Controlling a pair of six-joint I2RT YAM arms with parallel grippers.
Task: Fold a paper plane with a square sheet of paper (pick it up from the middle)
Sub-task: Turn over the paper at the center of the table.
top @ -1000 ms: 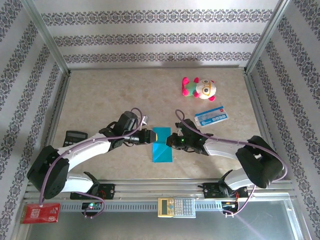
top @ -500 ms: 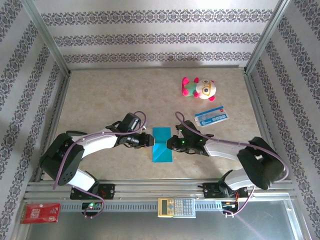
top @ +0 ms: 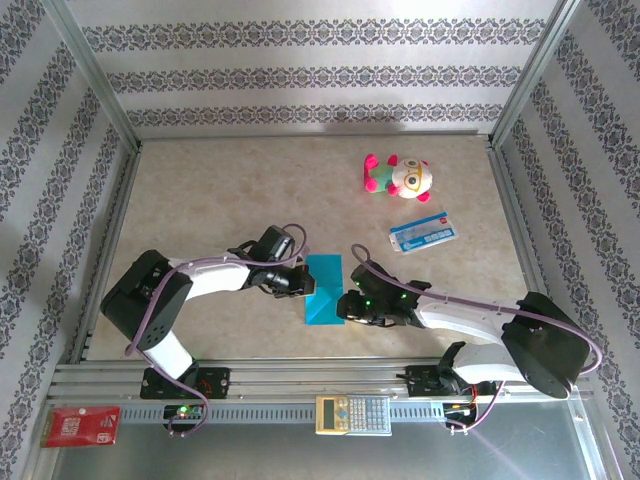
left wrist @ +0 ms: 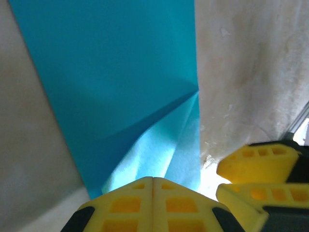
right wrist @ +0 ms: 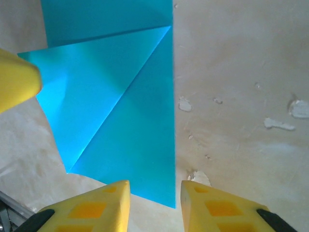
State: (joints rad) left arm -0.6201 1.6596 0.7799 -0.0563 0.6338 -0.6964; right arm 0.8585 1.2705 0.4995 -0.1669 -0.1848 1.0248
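1. Top external view: the left end effector point(top: 303, 283) touches the left edge of the square sheet of paper point(top: 325, 295). The left wrist view shows its ribbed yellow fingers point(left wrist: 120, 208) pressed together; I cannot tell whether paper is pinched.
2. The sheet lies mid-bench point(top: 200, 200), folded to a narrow strip between both end effectors. Its long axis runs from the arms' side toward the far wall, and both ends are blunt.
3. It is thin, smooth teal paper; a crisp diagonal crease marks off a triangular flap point(right wrist: 87, 87).
4. The right end effector point(top: 343, 305) sits at the sheet's right edge, narrowly parted and holding nothing, over mottled beige surface flecked white.
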